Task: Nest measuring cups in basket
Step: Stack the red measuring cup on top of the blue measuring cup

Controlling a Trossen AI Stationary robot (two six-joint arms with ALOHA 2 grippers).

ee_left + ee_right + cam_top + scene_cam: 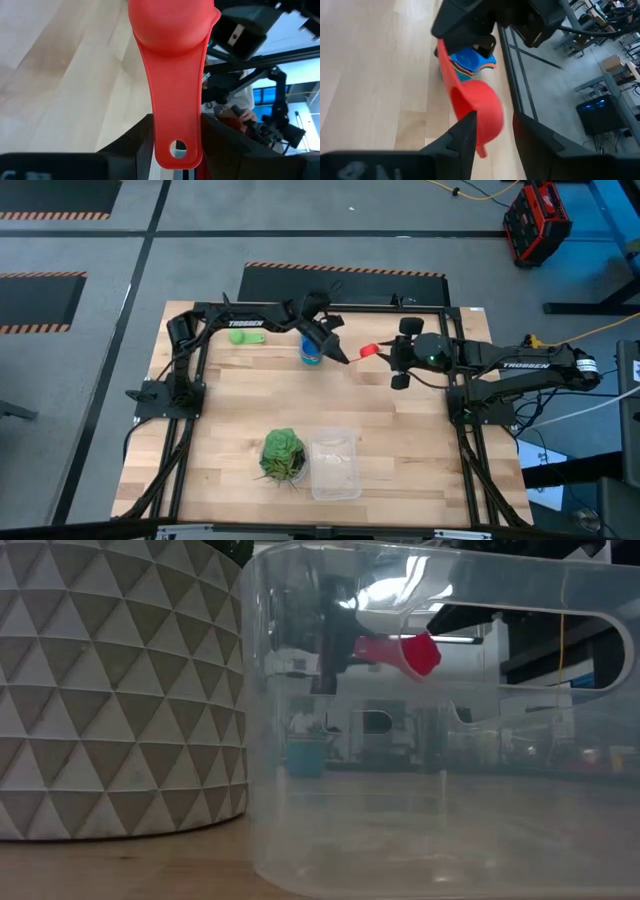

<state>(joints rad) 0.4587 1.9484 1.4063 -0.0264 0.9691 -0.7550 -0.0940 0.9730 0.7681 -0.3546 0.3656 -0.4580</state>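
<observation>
With the left gripper (343, 356) clamped on the red cup (369, 351) by its handle and the right gripper (393, 360) open around the bowl at its 3 o'clock, close the right fingers squarely before the left lets go.

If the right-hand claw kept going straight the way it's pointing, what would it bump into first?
The red measuring cup: its bowl already sits at the right gripper fingertips. Just behind it is the left gripper, holding the cup's handle, then probably the stacked blue cups.

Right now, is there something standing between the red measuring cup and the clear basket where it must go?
Nothing visible stands on the bare wood between them. The red cup is held off the table by the left claw, with the right claw at its bowl. The leafy ball sits beside the basket, not on that path.
</observation>
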